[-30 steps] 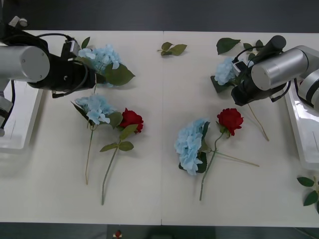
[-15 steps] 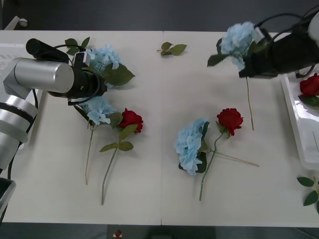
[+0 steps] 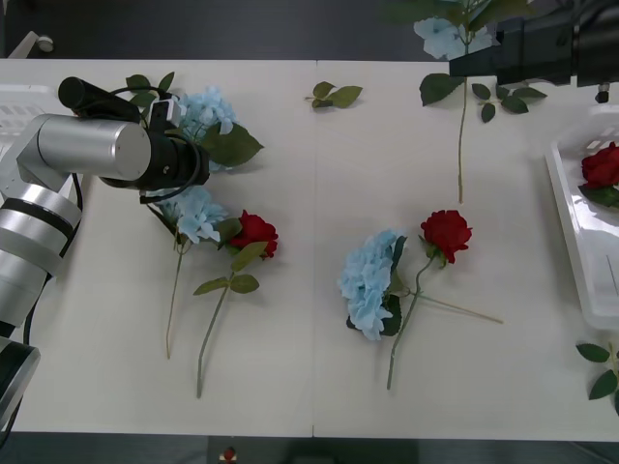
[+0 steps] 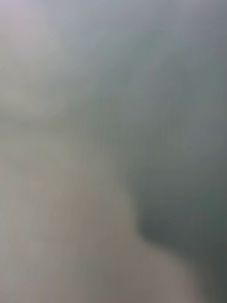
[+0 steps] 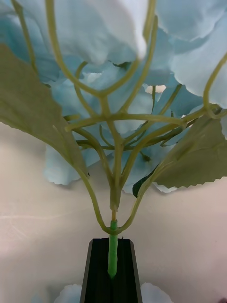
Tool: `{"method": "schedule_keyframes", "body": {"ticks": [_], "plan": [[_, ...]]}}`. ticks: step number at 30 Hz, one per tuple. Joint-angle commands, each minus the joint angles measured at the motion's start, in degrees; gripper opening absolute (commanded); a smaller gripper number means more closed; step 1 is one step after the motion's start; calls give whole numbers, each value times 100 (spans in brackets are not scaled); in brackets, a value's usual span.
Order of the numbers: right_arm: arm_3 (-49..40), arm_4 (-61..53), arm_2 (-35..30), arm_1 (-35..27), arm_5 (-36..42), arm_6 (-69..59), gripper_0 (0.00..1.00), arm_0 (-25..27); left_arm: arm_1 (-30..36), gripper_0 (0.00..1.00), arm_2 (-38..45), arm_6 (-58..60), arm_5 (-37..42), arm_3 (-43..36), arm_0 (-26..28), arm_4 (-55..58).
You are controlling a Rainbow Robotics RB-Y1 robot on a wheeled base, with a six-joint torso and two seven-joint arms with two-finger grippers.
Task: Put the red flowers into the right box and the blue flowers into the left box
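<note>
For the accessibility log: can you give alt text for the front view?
The right gripper holds a blue flower aloft by its stem at the table's far right. The left gripper grips another blue flower at far left; roses and hydrangeas lie between.

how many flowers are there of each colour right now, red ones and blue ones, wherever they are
Red flowers: 3
Blue flowers: 4
Total: 7

No readable text, label, brand, number or sign anywhere: none on the arms, none on the flowers, none on the baskets, none on the table.
</note>
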Motion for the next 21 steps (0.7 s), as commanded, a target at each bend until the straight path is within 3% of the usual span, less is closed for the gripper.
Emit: {"method": "schedule_keyframes", "body": {"ticks": [1, 3, 5, 12, 17, 21], "plan": [[-450, -293, -124, 246, -36, 595, 0, 30, 121, 83, 17, -219, -49, -150, -165, 125], [-688, -390, -142, 431, -168, 815, 0, 161, 156, 94, 17, -236, -23, -212, -165, 195], [-969, -407, -142, 606, -326, 1008, 0, 320, 217, 99, 26, -245, 109, -335, -165, 441], [-1575, -363, -133, 1230, -1047, 1184, 0, 689, 639, 99, 210, -421, 698, -950, -130, 2014], [-1611, -310, -186, 1758, -1442, 1254, 0, 724, 999, 100, 913, -1730, 1190, -1205, 292, 3763], [-1611, -117, -344, 2048, -1653, 1281, 0, 724, 1175, 99, 1405, -2653, 1674, -1222, 565, 4414]]}}
